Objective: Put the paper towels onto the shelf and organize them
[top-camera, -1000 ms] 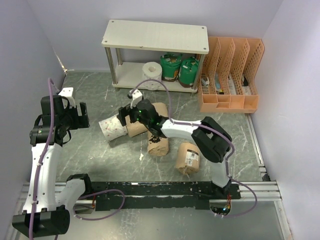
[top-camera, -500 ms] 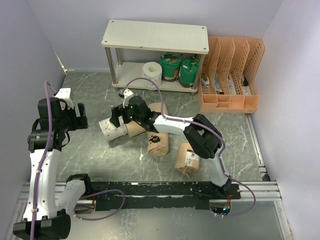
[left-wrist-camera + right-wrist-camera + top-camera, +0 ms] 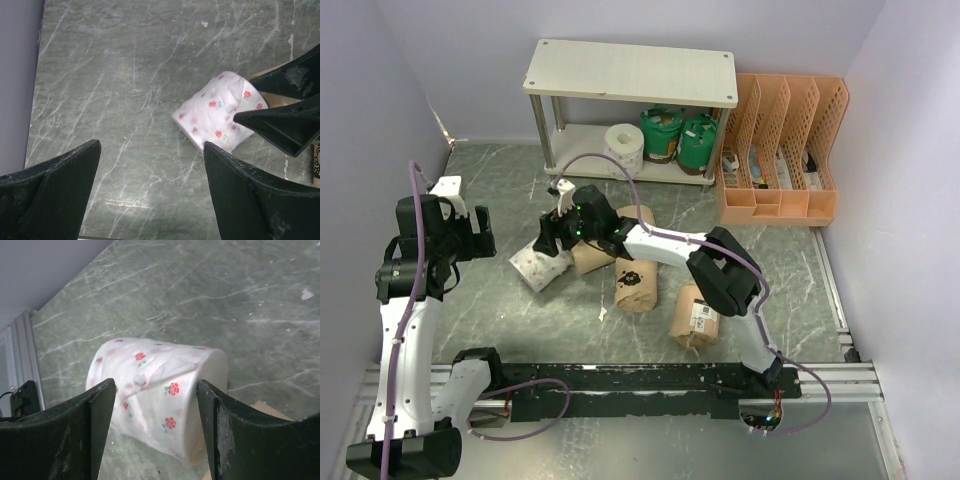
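A white patterned roll (image 3: 540,265) with red flowers lies on its side on the floor, left of centre. My right gripper (image 3: 552,238) is open, its jaws straddling this roll (image 3: 160,390) without closing on it. My left gripper (image 3: 480,232) is open and empty, hovering left of the roll (image 3: 220,112). The shelf (image 3: 630,72) stands at the back. Its lower board holds a white roll (image 3: 623,142) and two green containers (image 3: 661,133). Tan rolls (image 3: 590,255) (image 3: 636,285) and a barcode-labelled one (image 3: 696,315) lie on the floor. Another tan roll (image 3: 640,214) is partly hidden behind the right arm.
An orange perforated file organizer (image 3: 782,150) stands right of the shelf. Purple walls close in left, back and right. A black rail (image 3: 650,385) runs along the near edge. The right gripper's fingers (image 3: 285,120) show at the right edge of the left wrist view.
My right gripper has moved left and down over the patterned roll. The roll has shifted a little left and turned. The left arm has barely moved.
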Robot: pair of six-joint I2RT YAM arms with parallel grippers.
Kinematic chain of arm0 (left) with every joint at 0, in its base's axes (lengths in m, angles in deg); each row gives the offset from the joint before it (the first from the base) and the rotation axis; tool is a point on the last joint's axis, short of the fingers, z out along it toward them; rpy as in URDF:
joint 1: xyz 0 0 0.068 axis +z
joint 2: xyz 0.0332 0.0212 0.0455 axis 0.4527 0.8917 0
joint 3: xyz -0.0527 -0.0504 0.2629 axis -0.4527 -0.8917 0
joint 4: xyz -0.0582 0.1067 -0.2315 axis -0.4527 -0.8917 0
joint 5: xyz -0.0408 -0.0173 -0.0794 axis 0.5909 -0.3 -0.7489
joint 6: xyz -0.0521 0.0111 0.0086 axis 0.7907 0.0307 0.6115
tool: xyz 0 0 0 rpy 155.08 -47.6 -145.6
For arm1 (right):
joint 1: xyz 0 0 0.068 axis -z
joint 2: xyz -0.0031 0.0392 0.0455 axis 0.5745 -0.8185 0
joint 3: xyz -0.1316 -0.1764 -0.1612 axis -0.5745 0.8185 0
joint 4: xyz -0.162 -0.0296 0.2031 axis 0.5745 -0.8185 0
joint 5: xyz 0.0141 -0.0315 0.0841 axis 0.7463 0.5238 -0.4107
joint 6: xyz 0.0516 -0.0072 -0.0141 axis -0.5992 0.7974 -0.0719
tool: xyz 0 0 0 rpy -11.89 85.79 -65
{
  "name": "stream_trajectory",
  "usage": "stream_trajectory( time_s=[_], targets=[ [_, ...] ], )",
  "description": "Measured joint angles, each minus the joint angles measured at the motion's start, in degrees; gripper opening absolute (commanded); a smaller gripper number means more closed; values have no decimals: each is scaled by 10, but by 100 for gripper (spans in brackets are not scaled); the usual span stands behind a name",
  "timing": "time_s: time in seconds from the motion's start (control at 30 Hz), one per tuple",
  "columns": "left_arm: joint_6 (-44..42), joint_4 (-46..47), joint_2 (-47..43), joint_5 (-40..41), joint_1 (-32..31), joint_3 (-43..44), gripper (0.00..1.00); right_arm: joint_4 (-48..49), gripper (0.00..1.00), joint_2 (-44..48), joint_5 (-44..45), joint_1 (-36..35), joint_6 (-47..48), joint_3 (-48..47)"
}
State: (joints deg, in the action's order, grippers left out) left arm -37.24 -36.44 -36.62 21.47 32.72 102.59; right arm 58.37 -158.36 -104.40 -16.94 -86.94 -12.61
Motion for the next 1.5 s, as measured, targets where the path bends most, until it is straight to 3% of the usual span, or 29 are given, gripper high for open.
stream_trajectory(
  time_s=[0.67,0.83,0.93,1.07,1.27,1.3,1.5],
  targets=[
    [0,0,0,2,0,0,95,-40,62,-26,-70,2,4,-30],
    [0,0,0,2,2,0,95,-59,77,-46,-73,2,17,-57],
    [0,0,0,2,3,0,95,-74,78,-57,-76,-2,25,-66],
    [0,0,0,2,5,0,95,-76,61,-65,-72,-7,34,-75],
    [0,0,0,2,5,0,95,-81,5,-70,-80,0,23,-81],
    [0,0,0,2,5,0,95,-82,0,-70,-85,1,20,-82],
    [0,0,0,2,6,0,95,-80,0,-68,-113,1,13,-75]
  ],
)
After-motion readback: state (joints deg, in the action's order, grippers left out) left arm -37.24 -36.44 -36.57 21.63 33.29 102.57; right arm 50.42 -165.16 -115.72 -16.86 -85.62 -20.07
